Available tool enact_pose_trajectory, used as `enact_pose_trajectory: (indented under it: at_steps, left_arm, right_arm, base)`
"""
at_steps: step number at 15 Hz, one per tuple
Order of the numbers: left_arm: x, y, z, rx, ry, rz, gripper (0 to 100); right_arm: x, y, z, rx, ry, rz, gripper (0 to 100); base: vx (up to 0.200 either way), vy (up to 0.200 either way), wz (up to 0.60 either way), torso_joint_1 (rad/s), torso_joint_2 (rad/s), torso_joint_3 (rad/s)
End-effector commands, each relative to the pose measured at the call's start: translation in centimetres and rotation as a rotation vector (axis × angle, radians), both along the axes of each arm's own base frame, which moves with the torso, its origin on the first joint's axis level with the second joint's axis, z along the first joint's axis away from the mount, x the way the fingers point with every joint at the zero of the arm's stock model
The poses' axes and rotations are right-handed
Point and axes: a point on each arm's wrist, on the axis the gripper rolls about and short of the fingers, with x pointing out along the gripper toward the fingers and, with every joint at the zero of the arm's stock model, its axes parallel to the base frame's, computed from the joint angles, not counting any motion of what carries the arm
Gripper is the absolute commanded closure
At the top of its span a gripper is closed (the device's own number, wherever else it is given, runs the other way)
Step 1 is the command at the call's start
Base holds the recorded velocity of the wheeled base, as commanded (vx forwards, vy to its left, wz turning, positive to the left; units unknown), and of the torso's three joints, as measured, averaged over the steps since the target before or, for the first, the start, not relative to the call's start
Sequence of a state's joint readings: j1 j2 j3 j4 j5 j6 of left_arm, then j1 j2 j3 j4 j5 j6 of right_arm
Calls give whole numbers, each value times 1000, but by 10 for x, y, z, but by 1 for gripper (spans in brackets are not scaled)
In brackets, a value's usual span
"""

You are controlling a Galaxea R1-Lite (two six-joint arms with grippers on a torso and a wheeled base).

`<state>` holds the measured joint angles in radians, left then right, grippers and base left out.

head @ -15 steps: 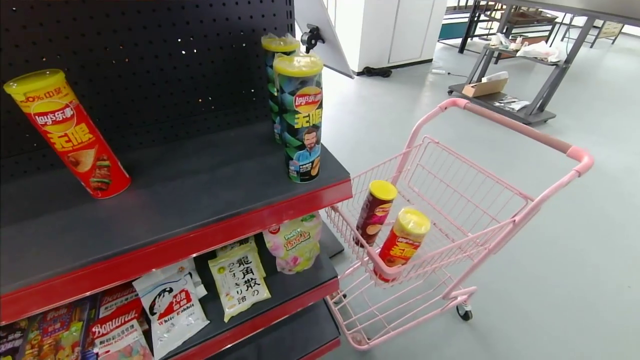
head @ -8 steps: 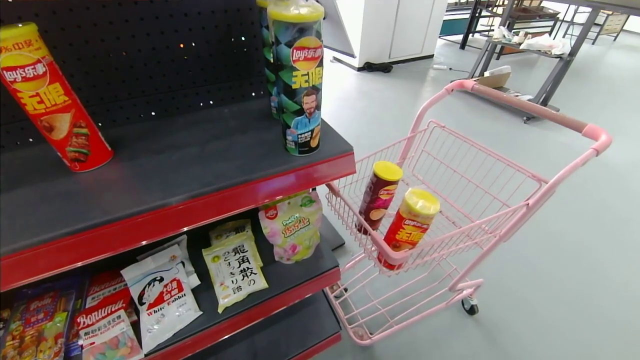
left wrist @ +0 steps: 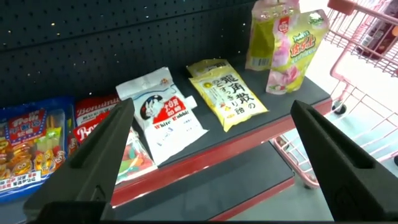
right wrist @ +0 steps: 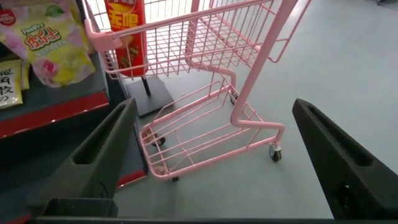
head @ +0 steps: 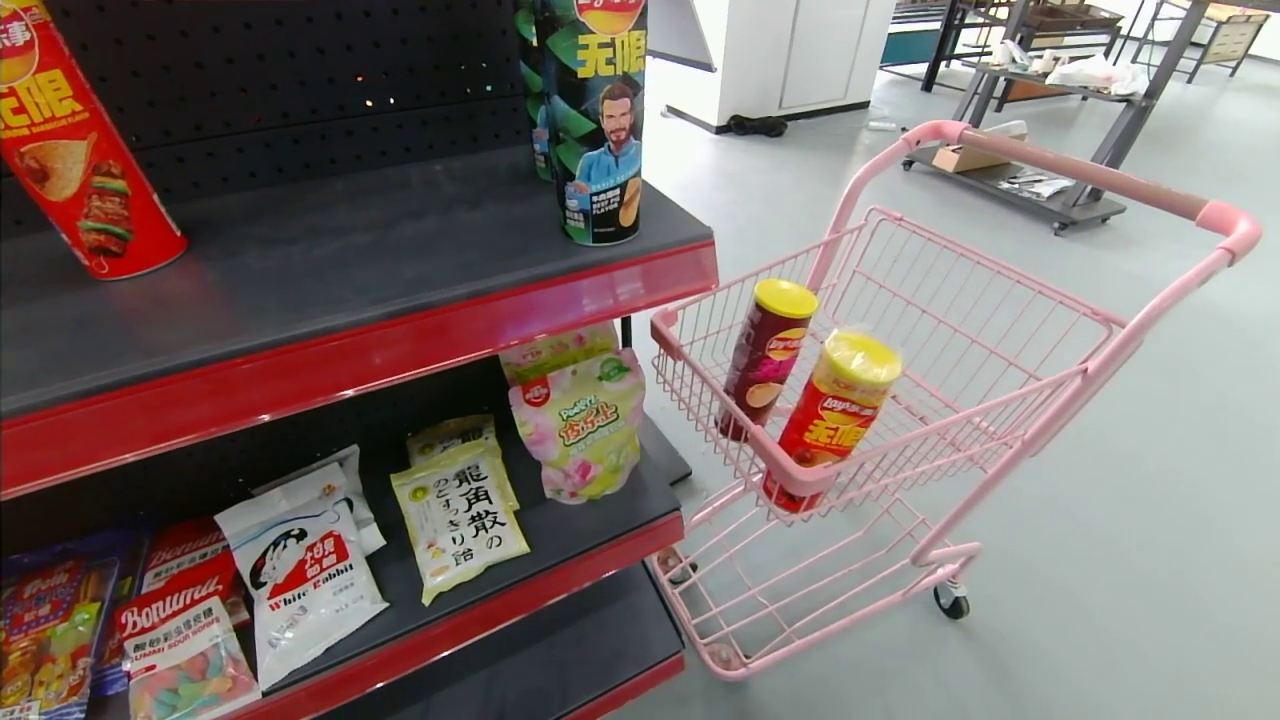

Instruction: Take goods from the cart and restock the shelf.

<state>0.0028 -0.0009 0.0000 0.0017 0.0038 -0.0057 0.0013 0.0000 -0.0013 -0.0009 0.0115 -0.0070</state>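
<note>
The right fingers [right wrist: 93,162] are spread wide. Beyond their tips stands the pink cart [right wrist: 250,93], a red can [right wrist: 124,31] standing in its basket. The left fingers [left wrist: 336,155], spread too, face the lower shelf [left wrist: 249,146], well apart from that can.

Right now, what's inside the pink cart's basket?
Two chip cans with yellow lids: a maroon can and a red can, standing side by side at the shelf-side end of the pink cart. The basket's rim and wires partly cover their bases.
</note>
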Motion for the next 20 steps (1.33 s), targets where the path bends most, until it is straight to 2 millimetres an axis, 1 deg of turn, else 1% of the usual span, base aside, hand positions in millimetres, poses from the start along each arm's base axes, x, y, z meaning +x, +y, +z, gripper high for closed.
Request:
enact_pose_trajectory:
  at_steps: [1, 2, 3, 4, 5, 6, 7, 8, 10, 12, 13, 15, 16, 20]
  left_arm:
    - [0, 0, 0, 0, 1, 1, 0]
    - [0, 0, 0, 0, 1, 1, 0]
    - [0, 0, 0, 0, 1, 1, 0]
    - [0, 0, 0, 0, 1, 0, 0]
    - [0, 0, 0, 0, 1, -4, 0]
    - [0, 0, 0, 0, 1, -4, 0]
    - [0, 0, 0, 0, 1, -2, 0]
    - [0, 0, 0, 0, 1, 0, 0]
    - [0, 0, 0, 0, 1, 1, 0]
    - [0, 0, 0, 0, 1, 1, 0]
    - [0, 0, 0, 0, 1, 1, 0]
    - [0, 0, 0, 0, 1, 1, 0]
    - [0, 0, 0, 0, 1, 1, 0]
    - [0, 0, 0, 0, 1, 1, 0]
  right_arm:
    - [-1, 1, 8, -18, -12, 33, 0]
    - [0, 1, 30, -12, -18, 62, 0]
    - [46, 2, 147, 139, 35, 91, 0]
    - [80, 4, 191, 191, 50, 134, 0]
    - [111, 12, 199, 159, 107, 250, 0]
    - [138, 19, 196, 127, 136, 314, 0]
    - [152, 22, 191, 129, 157, 317, 0]
    - [182, 27, 177, 131, 189, 336, 0]
    - [225, 39, 140, 132, 243, 456, 0]
    - [237, 42, 124, 138, 294, 482, 0]
    - [244, 44, 112, 144, 342, 480, 0]
    - [252, 45, 105, 148, 355, 480, 0]
    - [259, 49, 100, 147, 355, 492, 0]
    - [278, 56, 83, 146, 371, 515, 0]
  base:
    - [0, 0, 0, -12, 61, 51]
    - [0, 0, 0, 0, 0, 0]
    - [0, 0, 0, 0, 0, 0]
    - [0, 0, 0, 0, 0, 0]
    - [0, 0, 0, 0, 0, 0]
    - [0, 0, 0, 0, 0, 0]
    - [0, 0, 0, 0, 0, 0]
    - [0, 0, 0, 0, 0, 0]
    - [0, 0, 0, 0, 0, 0]
    - [0, 0, 0, 0, 0, 0]
    - [0, 0, 0, 0, 0, 0]
    - [0, 0, 0, 0, 0, 0]
    - [0, 0, 0, 0, 0, 0]
    - [0, 0, 0, 0, 0, 0]
